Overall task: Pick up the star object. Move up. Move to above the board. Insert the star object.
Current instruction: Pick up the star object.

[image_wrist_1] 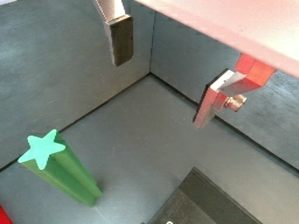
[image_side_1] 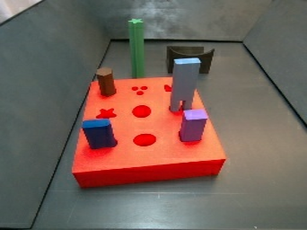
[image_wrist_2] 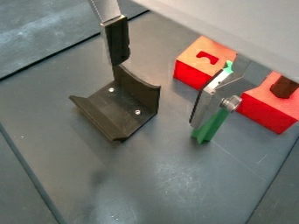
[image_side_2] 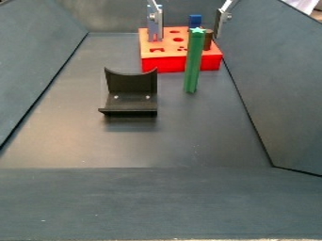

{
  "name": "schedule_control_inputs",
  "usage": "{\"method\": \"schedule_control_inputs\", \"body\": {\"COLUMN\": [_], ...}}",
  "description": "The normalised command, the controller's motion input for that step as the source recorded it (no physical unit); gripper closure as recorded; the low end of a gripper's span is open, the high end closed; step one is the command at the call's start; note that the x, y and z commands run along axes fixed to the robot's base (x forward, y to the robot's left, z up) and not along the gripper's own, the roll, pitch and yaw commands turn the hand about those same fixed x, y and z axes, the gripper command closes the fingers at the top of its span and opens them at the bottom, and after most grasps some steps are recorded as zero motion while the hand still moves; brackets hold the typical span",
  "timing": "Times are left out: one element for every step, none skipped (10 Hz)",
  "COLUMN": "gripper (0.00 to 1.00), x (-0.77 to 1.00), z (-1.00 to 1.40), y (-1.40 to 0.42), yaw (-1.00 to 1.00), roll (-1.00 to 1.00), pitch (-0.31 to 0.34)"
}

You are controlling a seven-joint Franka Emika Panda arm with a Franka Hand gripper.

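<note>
The star object is a tall green prism with ridged sides. It stands upright on the floor just behind the red board, near the fixture. It also shows in both wrist views and in a side view. My gripper is open and empty, high above the star object and the board's edge. In both wrist views nothing lies between the fingers. The star object stands off to one side, partly behind one silver finger.
The dark fixture stands on the floor near the star object. On the board stand a light-blue block, a brown cylinder, a blue block and a purple block. Grey walls enclose the floor.
</note>
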Motion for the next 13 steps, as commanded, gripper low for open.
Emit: {"method": "schedule_control_inputs", "body": {"gripper": [0.00,0.00,0.00,0.00,0.00,0.00,0.00,0.00,0.00,0.00,0.00,0.00,0.00], "x": [-0.06,-0.26,-0.41,-0.49,-0.46,-0.08,-0.19,0.00,0.00,-0.16,-0.02,-0.06,-0.25], "z": [-0.09,0.07,0.47,0.35,0.00,-0.05,-0.85,-0.75,-0.61,-0.61,-0.25,-0.59,-0.83], "y": [-0.85,-0.92,-0.85,-0.77,-0.82,-0.11,-0.17,-0.23,-0.23,-0.39,-0.15,-0.07,-0.08], "yaw": [0.11,0.09,0.07,0.09,0.11,0.12,0.35,0.50,0.62,0.51,0.40,0.23,0.36], "roll": [0.24,0.21,0.21,0.25,0.28,0.00,0.00,-0.07,-0.08,-0.01,-0.08,0.01,0.05], "pitch": [-0.021,-0.106,-0.166,-0.194,-0.177,-0.074,-0.047,-0.021,-0.007,-0.003,-0.056,-0.036,-0.036]}}
